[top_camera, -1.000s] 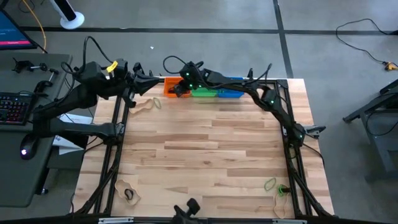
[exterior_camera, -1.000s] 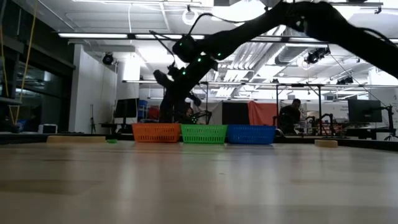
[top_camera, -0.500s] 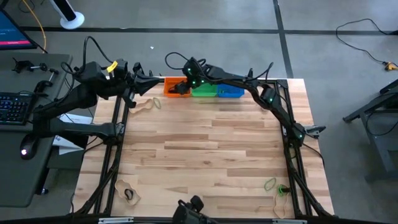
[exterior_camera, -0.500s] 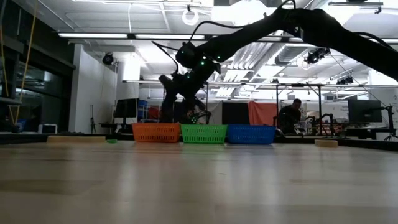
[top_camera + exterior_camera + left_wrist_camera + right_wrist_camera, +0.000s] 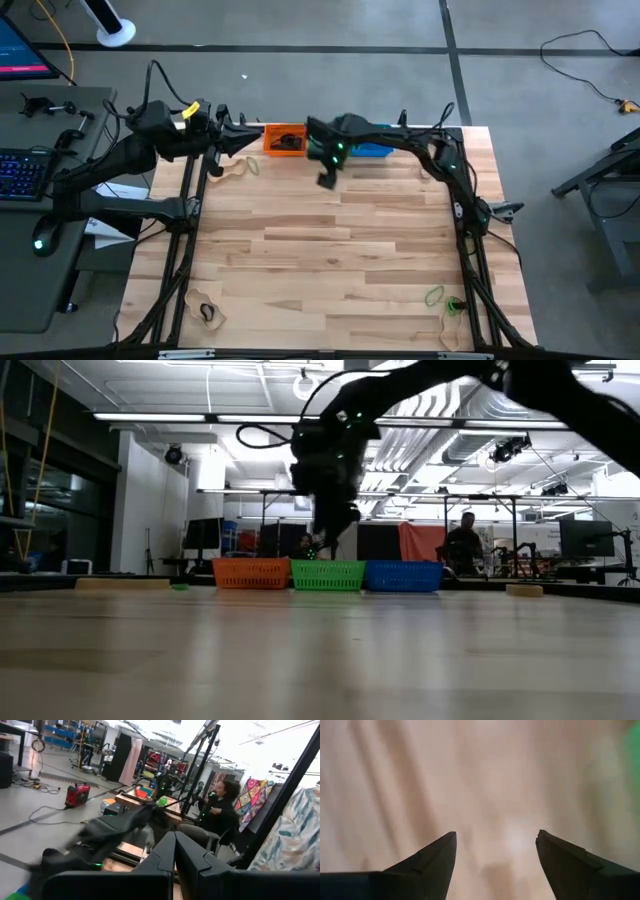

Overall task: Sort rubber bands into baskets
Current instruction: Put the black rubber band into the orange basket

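The right gripper (image 5: 327,178), fingers spread and empty, hangs over the surface (image 5: 330,250) just before the baskets (image 5: 284,140). The left gripper (image 5: 175,855) has its fingers pressed together. Rubber bands (image 5: 238,168) lie unsorted beside the orange basket and at both near corners, so much is left

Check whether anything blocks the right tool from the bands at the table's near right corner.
Nothing visible does. The right tool hangs open over bare wood just in front of the baskets; only open table lies between it and the green bands.
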Controlling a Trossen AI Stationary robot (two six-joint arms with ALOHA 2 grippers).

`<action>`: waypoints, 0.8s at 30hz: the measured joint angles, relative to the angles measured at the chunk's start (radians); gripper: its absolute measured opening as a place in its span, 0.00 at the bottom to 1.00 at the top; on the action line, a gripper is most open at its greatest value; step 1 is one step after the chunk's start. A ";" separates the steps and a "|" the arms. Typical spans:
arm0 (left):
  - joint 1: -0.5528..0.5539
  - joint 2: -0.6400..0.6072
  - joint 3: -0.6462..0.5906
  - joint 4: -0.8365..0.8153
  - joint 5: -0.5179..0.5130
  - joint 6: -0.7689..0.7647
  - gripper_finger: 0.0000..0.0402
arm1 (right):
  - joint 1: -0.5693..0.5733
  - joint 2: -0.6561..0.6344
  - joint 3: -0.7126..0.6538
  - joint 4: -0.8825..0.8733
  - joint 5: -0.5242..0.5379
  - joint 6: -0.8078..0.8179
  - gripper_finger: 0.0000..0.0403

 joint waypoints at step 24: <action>0.037 0.041 -0.001 0.088 -0.079 0.195 0.00 | 0.832 -0.821 -1.172 0.031 -0.420 0.869 0.65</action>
